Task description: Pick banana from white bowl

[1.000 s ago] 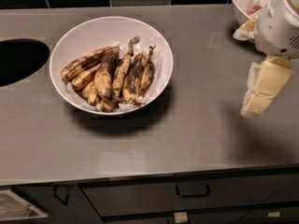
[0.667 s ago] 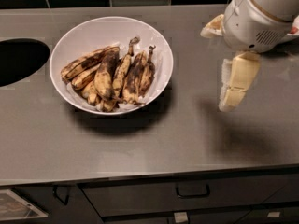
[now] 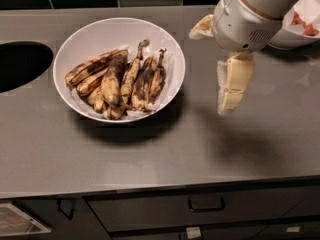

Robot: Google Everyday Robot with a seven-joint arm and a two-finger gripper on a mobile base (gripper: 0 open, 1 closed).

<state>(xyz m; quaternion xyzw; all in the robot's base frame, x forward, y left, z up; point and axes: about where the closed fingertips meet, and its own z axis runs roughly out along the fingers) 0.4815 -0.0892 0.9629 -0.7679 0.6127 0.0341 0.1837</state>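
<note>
Hovering above the table beside one white bowl of about eight bananas, the single tool: wide open.

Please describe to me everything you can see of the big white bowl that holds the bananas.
The white bowl is wide, shallow and round. It is plain glossy white with a smooth rim, and perhaps ceramic. It stands upright on the grey counter, left of centre, and its shadow falls in front of it. Inside lies a bunch of overripe bananas with brown spots, their stems pointing to the back. Nothing else touches the bowl: the robot's hand hangs to its right, apart from it, above the counter.
</note>
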